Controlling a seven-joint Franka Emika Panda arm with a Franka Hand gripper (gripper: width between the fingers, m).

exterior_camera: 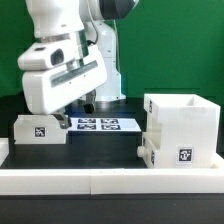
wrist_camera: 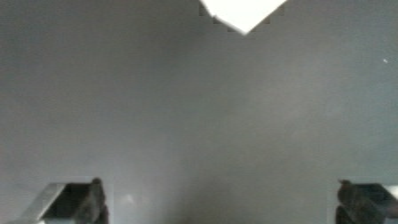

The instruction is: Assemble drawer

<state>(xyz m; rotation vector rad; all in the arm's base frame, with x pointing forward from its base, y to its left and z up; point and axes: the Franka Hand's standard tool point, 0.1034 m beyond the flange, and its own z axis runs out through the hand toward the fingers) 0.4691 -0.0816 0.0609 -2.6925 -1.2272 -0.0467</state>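
Note:
The tall hollow white box (exterior_camera: 182,122) stands at the exterior view's right. A small white tray with a tag (exterior_camera: 168,152) sits in its lower left side. A second tagged tray (exterior_camera: 40,129) lies at the exterior view's left. My gripper (exterior_camera: 60,114) hangs just above the table beside that left tray, apart from it. In the wrist view my gripper (wrist_camera: 222,205) is open and empty, with the fingertips (wrist_camera: 75,203) wide apart over bare dark table. A white corner (wrist_camera: 240,12) shows at that picture's edge. I cannot tell which part it belongs to.
The marker board (exterior_camera: 98,125) lies flat on the dark table between the left tray and the box. A low white border rail (exterior_camera: 100,181) runs along the front edge. The arm's base (exterior_camera: 105,70) stands behind the marker board.

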